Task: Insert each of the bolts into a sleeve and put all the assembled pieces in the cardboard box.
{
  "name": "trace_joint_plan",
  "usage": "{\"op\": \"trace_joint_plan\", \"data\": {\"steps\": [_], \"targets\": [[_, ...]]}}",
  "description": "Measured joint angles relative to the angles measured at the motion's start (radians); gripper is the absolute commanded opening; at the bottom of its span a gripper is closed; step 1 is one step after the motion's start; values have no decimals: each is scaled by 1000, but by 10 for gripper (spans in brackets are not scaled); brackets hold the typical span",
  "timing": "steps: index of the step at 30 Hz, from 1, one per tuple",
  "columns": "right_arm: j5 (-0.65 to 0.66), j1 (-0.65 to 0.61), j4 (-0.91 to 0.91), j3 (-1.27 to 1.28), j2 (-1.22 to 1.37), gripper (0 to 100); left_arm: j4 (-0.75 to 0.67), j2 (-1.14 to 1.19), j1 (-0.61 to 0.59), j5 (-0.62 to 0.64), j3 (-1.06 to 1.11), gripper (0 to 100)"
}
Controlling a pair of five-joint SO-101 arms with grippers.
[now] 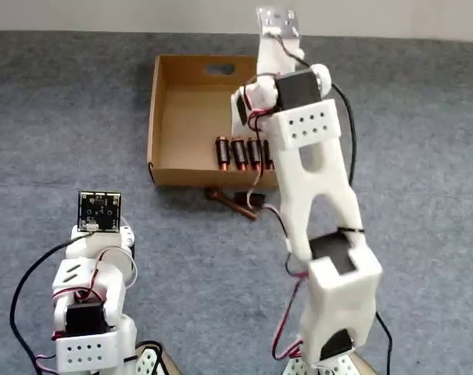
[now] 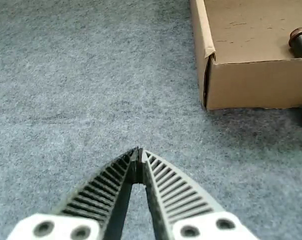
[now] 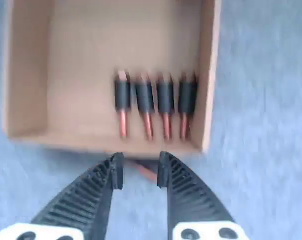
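The cardboard box (image 1: 173,117) lies at the back of the grey carpet. Several assembled pieces (image 3: 154,97), black sleeves on copper bolts, lie in a row along the front wall of the box (image 3: 209,75). A loose copper bolt (image 1: 232,205) and a black sleeve (image 1: 249,198) rest on the carpet just outside the front wall. My right gripper (image 3: 140,172) hangs open above that wall, with the loose bolt (image 3: 147,172) showing between its fingers. My left gripper (image 2: 139,155) is shut on nothing, low over the carpet, short of the box corner (image 2: 208,60).
The right arm (image 1: 306,156) stretches across the box's right side and hides part of it. The left arm (image 1: 91,297) sits at the front left. Bare carpet (image 2: 91,75) lies between the left gripper and the box.
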Motion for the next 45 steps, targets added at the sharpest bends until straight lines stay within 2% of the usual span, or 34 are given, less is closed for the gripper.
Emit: {"op": "trace_joint_plan", "data": {"steps": [6, 12, 15, 19, 35, 45], "targets": [[-3, -9, -69, 451, -180, 108, 0, 0, 0, 0, 0, 11], [-3, -68, -341, 847, -227, 115, 0, 0, 0, 0, 0, 11], [-5, -98, -471, 959, -229, 159, 0, 0, 0, 0, 0, 11], [-6, -109, -620, 1030, -229, 210, 0, 0, 0, 0, 0, 11], [-6, -104, -925, 1223, -245, 210, 0, 0, 0, 0, 0, 11], [-6, -100, -967, 1264, -256, 210, 0, 0, 0, 0, 0, 11]]}}
